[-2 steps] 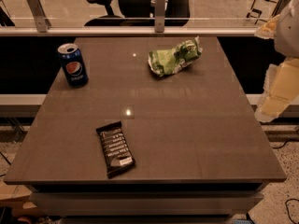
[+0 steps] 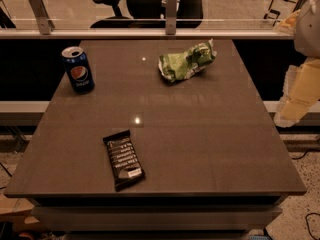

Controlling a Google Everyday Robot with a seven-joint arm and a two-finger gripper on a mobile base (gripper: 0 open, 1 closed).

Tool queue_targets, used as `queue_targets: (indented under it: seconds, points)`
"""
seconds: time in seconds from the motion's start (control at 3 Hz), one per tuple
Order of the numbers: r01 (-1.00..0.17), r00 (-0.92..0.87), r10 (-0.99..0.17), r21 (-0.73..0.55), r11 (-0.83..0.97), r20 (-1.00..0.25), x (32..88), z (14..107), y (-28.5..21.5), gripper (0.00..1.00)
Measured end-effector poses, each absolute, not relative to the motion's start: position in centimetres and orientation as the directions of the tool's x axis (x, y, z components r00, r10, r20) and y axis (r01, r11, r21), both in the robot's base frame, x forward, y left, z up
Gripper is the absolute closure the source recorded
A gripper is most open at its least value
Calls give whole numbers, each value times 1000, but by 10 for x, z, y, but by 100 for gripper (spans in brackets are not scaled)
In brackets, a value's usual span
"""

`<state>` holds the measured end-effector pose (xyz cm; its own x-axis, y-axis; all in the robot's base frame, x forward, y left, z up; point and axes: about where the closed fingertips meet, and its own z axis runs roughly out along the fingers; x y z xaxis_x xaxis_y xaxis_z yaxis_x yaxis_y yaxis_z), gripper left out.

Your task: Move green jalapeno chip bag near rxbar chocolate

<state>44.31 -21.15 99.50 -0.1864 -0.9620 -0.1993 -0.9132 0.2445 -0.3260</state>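
Off to the right, the end effector [image 2: 296,91] hangs beside the bench [image 2: 210,134], clear of its edge and touching nothing; it is spread wide open. Nearest me, one rxbar chocolate [image 2: 124,159] lies flat by the front edge, left of centre. Farther back on the left stands one Pepsi can [image 2: 77,69]. At the far side, right of centre, sits one green jalapeno chip bag [image 2: 187,61], crumpled and well apart from the bar. By my reckoning nothing is done yet: reaching, grasping, carrying and setting the bag down near the bar all remain.
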Motion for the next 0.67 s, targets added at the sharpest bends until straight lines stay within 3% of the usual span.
queue_targets:
  seconds: [0.67]
  points:
    - [-830, -36, -984, -543, 127, -175, 461, 1018, -204, 0]
